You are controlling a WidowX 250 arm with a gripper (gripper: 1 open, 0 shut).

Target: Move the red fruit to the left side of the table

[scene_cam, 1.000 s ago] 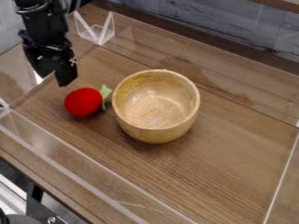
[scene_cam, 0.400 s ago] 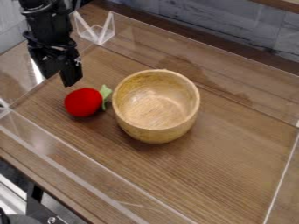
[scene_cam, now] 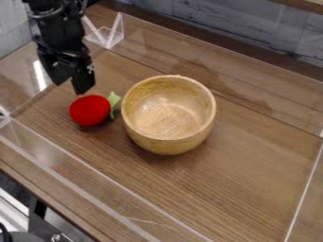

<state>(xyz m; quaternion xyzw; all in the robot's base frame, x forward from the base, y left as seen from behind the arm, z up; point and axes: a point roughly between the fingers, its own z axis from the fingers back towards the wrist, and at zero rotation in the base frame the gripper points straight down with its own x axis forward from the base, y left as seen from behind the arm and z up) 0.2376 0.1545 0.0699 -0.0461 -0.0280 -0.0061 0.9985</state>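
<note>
My gripper (scene_cam: 72,83) hangs pointing straight down over the left part of the table (scene_cam: 240,180), its dark fingers (scene_cam: 83,77) spread as wide as they go and closed on nothing; the gap between them is bare, with only the wood grain showing beneath. The red fruit (scene_cam: 87,111) sits on the tabletop just below and slightly to the right of my fingertips in the camera view, near them but, as far as I can tell, apart from them; its round body is bright red, and its green leafy top (scene_cam: 113,100) points toward the wooden bowl (scene_cam: 169,114). That bowl stands upright near the middle of the table, just beside the fruit on its right, its light hollow holding nothing that I can see; whether the leaf touches the bowl's wall I cannot tell. Clear acrylic walls (scene_cam: 38,142) edge the table, one running along the near left side close to the fruit; another panel (scene_cam: 108,31) stands behind my arm.
</note>
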